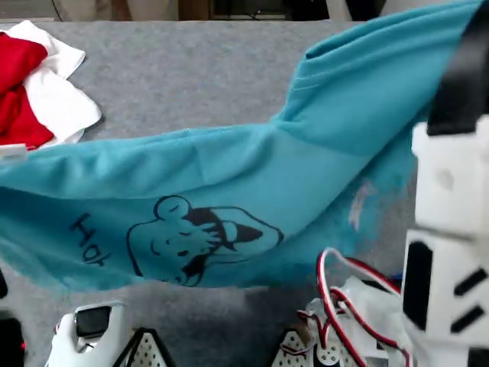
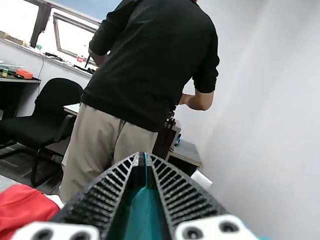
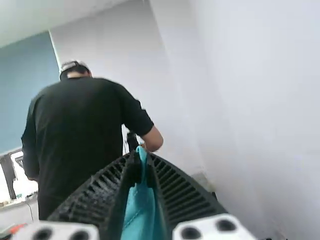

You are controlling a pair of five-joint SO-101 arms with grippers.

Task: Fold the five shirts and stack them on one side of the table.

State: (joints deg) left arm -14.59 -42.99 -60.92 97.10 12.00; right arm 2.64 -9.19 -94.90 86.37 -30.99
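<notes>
Hi cam over shirt — wrist cams up, roomward

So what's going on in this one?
The left gripper and the right gripper are each shut on a teal shirt with a cartoon print, holding it spread out in the air above the grey table. A red shirt and a white shirt lie bunched together at a far corner.

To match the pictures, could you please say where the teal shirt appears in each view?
High view: teal shirt spread across the middle.
Left wrist view: teal shirt pinched inside the left claw.
Right wrist view: teal shirt pinched inside the right claw.
Shared landmark: red shirt, high and left wrist views.
</notes>
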